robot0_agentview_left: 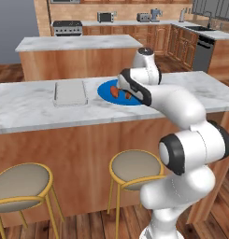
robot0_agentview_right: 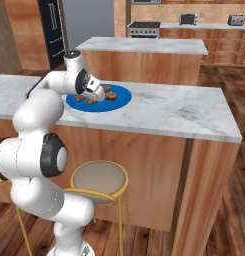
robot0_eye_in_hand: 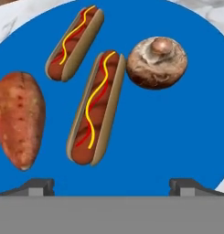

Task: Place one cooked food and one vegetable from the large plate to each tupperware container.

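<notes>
hot dogs (robot0_eye_in_hand: 96, 108) lie on the blue plate (robot0_eye_in_hand: 177, 137) beside a mushroom (robot0_eye_in_hand: 157, 62); gripper (robot0_eye_in_hand: 112, 185) hovers above, fingers spread apart.

White arm (robot0_agentview_left: 181, 116) rose from base, elbow bent, forearm reached forward and left. Wrist tilted down. Gripper (robot0_agentview_right: 96, 96) pointed downward, jaws spread wide, nothing between them. Dark fingertips (robot0_eye_in_hand: 38, 186) stood far apart at bottom of hand view.
</notes>
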Available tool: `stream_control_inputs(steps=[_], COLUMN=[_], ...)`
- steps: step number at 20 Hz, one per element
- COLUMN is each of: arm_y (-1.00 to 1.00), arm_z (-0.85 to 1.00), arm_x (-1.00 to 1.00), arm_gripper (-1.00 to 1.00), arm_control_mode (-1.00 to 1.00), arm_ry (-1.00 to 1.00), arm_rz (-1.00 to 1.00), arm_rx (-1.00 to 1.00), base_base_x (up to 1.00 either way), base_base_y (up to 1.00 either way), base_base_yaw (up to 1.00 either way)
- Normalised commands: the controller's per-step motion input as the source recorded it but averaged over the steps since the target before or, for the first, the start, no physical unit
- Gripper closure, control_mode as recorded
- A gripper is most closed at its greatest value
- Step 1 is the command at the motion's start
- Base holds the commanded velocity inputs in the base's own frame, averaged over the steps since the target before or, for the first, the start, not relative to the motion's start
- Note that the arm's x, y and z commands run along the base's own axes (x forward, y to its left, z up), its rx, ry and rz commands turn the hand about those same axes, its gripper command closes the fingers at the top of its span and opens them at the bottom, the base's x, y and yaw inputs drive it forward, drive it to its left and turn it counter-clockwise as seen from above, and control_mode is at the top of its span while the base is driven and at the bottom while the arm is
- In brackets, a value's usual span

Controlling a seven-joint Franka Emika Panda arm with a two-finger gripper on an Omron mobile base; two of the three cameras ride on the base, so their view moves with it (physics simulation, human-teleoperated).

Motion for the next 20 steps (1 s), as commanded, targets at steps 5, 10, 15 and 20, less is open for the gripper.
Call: stream_control_inputs(steps=[5,10,15,20], arm_y=[0.00,0.00,0.00,0.00], arm_z=[-0.42,-0.18,-0.11,-0.11], arm_x=[0.14,0.23,0.31,0.33], arm_gripper=[-1.00,-1.00,-1.00,-1.00], arm_control_mode=[-1.00,-1.00,-1.00,-1.00], arm_ry=[-0.01,-0.07,-0.04,0.00], arm_rz=[0.00,0.00,0.00,0.00], arm_rx=[0.00,0.00,0.00,0.00], base_base_x=[0.00,0.00,0.00,0.00], base_base_y=[0.00,0.00,0.00,0.00], base_base_yaw=[0.00,0.00,0.00,0.00])
